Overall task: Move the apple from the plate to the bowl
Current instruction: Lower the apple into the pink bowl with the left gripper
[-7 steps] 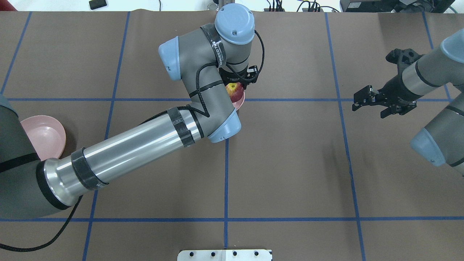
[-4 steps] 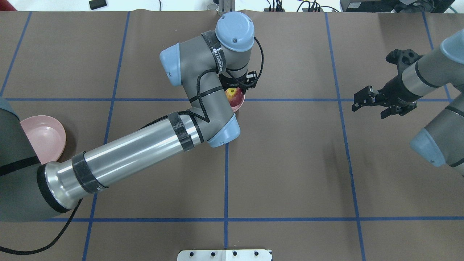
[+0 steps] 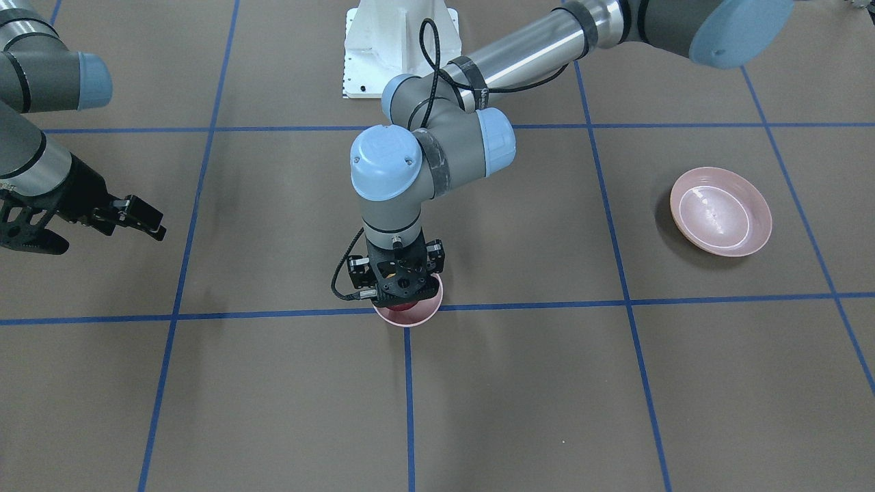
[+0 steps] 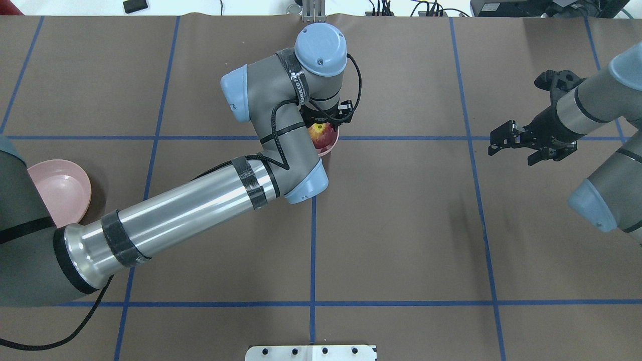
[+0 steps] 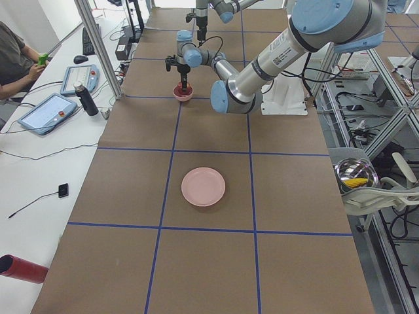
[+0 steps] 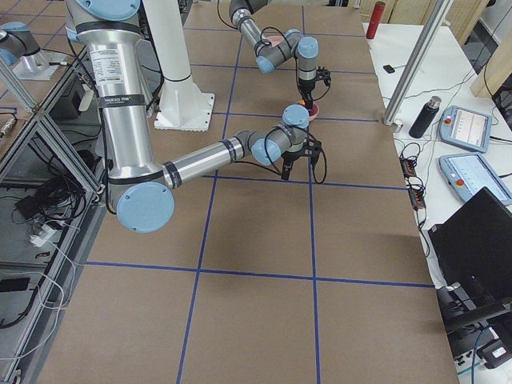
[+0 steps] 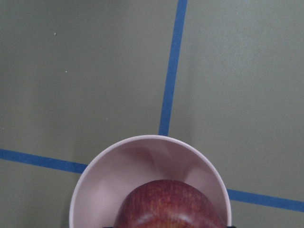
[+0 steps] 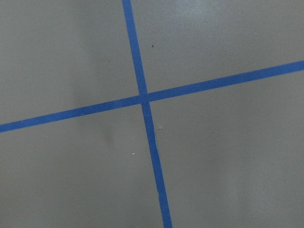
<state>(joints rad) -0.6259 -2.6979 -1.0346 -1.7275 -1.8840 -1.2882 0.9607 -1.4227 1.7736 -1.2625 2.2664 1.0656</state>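
1. Hovering at the bowl (image 7: 95,175), the left fingers (image 3: 402,296) are grasping the apple (image 7: 166,204) (low inside it);
2. the right fingers (image 4: 511,148) are hanging released;
3. the plate (image 3: 752,232) is lying well apart.

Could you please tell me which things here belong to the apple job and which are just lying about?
Belonging to the job:
apple, gripped by the left hand
small bowl right under it
plate, with nothing on it

Just lying about:
right hand, open over bare table
water bottle
tablet
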